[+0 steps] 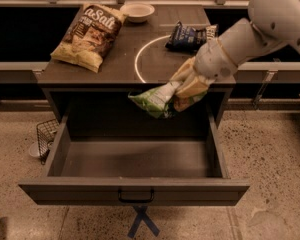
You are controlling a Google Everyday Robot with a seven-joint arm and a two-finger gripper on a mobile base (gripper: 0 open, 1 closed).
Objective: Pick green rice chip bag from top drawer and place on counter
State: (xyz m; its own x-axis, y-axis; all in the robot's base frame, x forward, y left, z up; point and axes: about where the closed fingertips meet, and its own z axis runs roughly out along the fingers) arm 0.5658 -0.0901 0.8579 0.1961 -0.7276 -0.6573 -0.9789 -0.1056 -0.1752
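Clamped the green bag (152, 100) in the fingers (192, 84) of the gripper (182, 91), above the drawer (135, 191), just short of the counter (155, 59) edge; bag's length sticking out left.

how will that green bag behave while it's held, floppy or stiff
Probably floppy: the green bag droops sideways from the gripper, which holds it above the open drawer. Likely light, since one pinched end carries it. Its glossy, wrinkled foil may slip or crumple.
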